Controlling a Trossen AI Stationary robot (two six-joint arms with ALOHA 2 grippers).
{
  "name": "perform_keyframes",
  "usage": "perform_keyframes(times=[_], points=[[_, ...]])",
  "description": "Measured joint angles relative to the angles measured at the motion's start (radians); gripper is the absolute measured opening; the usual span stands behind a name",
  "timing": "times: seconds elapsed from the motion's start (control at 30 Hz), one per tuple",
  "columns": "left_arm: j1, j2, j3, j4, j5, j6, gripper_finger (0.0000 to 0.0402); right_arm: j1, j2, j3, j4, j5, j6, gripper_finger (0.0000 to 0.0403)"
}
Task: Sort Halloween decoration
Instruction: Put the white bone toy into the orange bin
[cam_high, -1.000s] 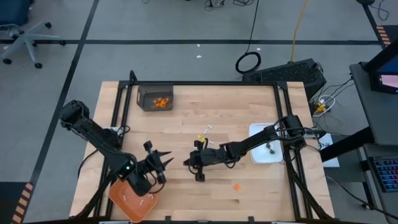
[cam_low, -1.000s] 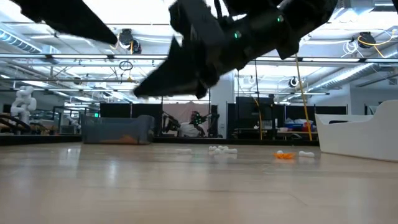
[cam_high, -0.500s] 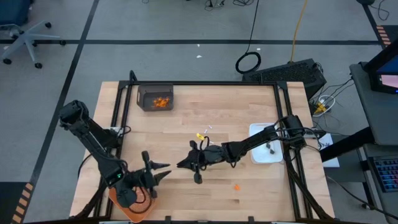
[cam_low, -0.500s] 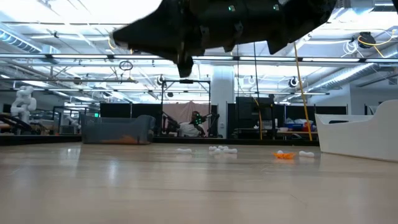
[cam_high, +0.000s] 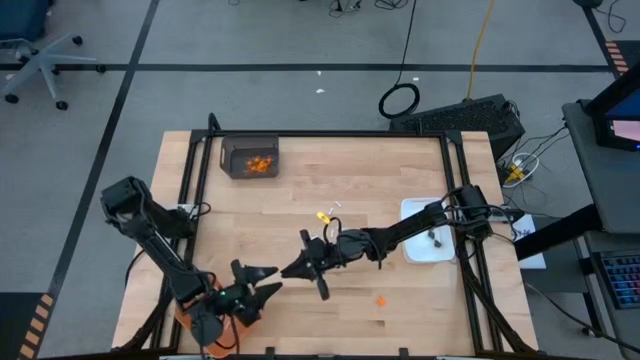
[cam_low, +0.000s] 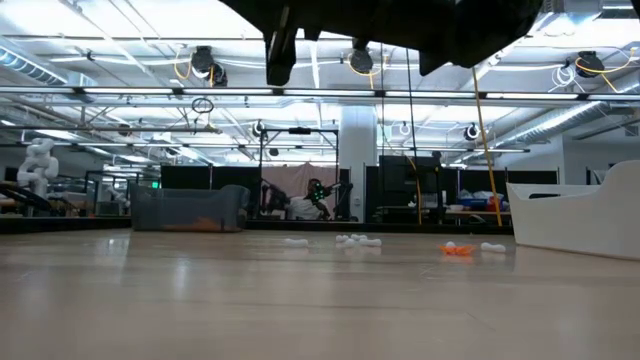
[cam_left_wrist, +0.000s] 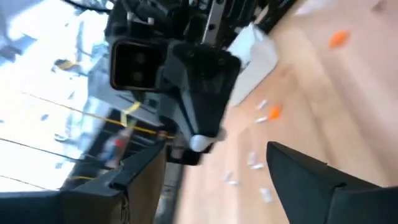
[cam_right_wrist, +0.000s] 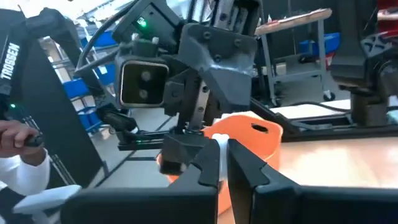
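- Left gripper hangs with its jaws wide and nothing between them, just beside the orange tray at the table's near left corner.
- Right gripper is pinched closed on what looks like a small white stick and points at that tray: judged, a handover to the left gripper.
- Next move calls for the left gripper to close on the stick and take it from the right.
- Loose pieces lie mid-table: pale sticks, an orange bit, another orange bit.
- Dark bin holds orange bits; the glossy white dish sits right, on pale wood.
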Motion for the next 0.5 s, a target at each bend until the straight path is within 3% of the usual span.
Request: perform_keyframes(times=[0.13,0.3,0.5], points=[[0.0,0.026,0.0,0.105,-0.014,0.195,0.0252,0.007,0.0,0.0,-0.001,-0.006,0.034,0.0],[0.003,0.026,0.001,0.124,-0.009,0.328,0.0225,0.022,0.0,0.0,0.025,-0.026,0.057,0.0],[0.011,0.025,0.0,0.188,0.075,0.425,0.0207,0.036,0.0,0.0,0.051,-0.027,0.062,0.0]])
